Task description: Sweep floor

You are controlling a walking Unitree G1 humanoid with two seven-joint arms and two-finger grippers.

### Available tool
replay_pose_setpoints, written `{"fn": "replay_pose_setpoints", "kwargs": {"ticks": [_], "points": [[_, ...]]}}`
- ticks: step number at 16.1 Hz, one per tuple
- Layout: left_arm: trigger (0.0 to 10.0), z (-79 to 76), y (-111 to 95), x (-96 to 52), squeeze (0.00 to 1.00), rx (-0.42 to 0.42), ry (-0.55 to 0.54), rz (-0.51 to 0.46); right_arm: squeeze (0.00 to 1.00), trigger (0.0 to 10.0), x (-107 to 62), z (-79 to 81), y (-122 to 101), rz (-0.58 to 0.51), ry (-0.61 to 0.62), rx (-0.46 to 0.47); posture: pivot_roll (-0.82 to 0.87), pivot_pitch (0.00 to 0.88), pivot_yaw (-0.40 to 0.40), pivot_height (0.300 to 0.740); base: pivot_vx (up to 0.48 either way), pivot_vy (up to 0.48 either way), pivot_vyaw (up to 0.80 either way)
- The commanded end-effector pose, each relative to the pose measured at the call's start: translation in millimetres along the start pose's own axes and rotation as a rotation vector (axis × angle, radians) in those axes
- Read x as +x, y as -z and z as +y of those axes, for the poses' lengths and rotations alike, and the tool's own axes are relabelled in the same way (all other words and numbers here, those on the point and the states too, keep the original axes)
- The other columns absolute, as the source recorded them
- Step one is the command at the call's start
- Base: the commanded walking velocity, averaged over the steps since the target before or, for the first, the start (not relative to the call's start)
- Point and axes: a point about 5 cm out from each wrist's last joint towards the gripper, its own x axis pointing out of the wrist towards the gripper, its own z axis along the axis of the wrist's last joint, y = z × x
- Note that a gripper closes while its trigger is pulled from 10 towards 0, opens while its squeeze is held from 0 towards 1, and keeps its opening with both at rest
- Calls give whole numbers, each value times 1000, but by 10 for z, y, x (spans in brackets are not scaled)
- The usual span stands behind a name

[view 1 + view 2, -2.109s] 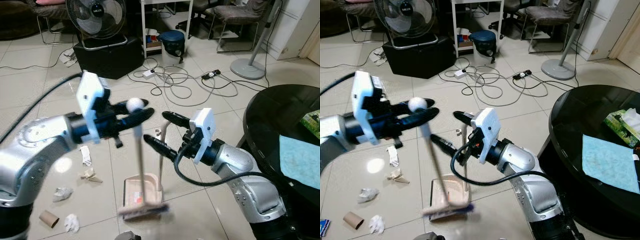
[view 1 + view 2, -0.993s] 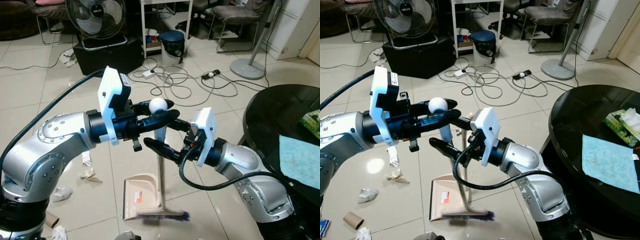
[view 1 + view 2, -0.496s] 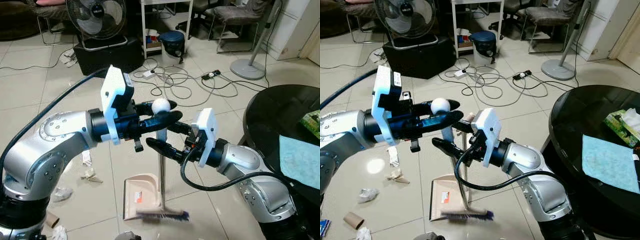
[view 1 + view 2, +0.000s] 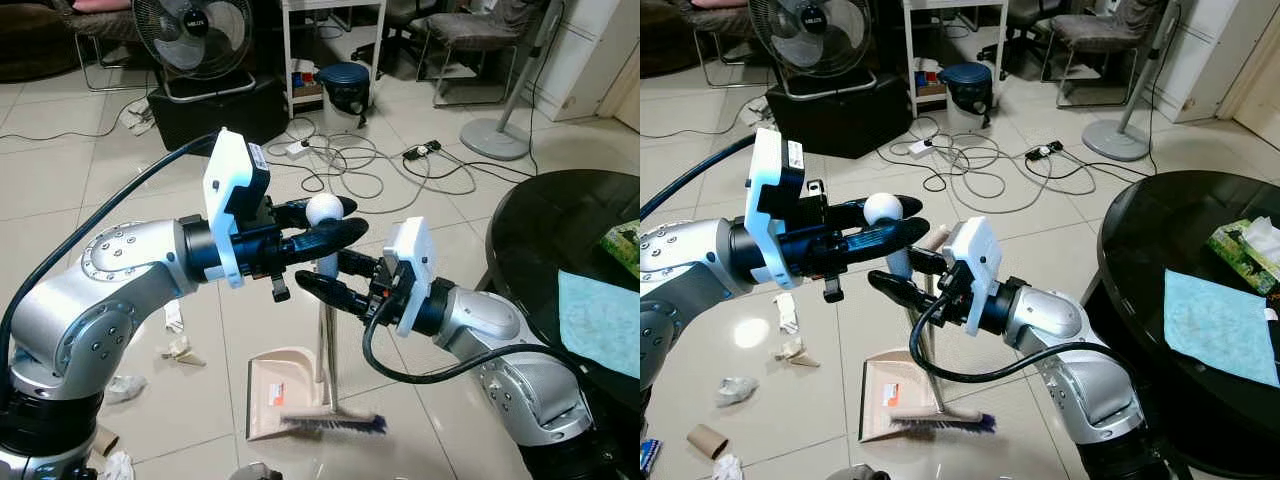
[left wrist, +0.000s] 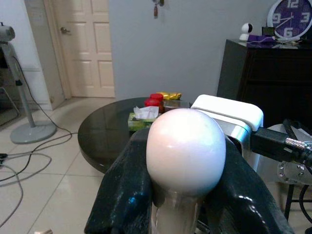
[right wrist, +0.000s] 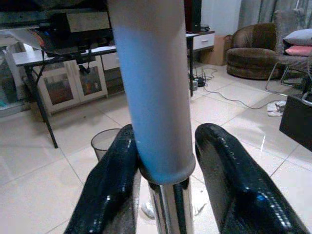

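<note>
You will find the long broom with white ball top and blue grip light but stiff, so keep both holds near its top. The left gripper is clenched under the ball, the right gripper grasps the blue sleeve. Its bristle head rests beside the beige plastic dustpan.

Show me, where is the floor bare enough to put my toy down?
Bare tiles lie between the dustpan and the round black table. It is crowded left of the dustpan with paper scraps, and by the tangled cables farther off.
</note>
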Motion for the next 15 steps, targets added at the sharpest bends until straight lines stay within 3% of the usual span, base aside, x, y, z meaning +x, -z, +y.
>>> {"fn": "replay_pose_setpoints", "kwargs": {"ticks": [1, 11, 12, 14, 15], "points": [[0, -52, -76, 28, 0, 27, 41, -23, 0, 0, -20, -7, -36, -7, 0, -2, -85, 45, 34, 740, 0, 0, 0], [0, -18, -68, 25, 0, 46, 11, -20, 0, 0, -35, -12, -88, -26, -14, -3, -87, 45, 33, 740, 0, 0, 0], [10000, 23, -52, 29, 0, 65, -33, -9, 0, 0, -38, -16, -98, -28, -14, -7, -89, 43, 33, 740, 0, 0, 0], [10000, 20, -48, 22, 0, 16, -12, -29, 0, 0, -50, -25, -124, -33, -15, -13, -90, 44, 33, 740, 0, 0, 0], [10000, 13, -57, 16, 1000, -27, 5, -49, 0, 0, -55, -29, -134, -35, -17, -15, -90, 44, 34, 740, 0, 0, 0]]}}
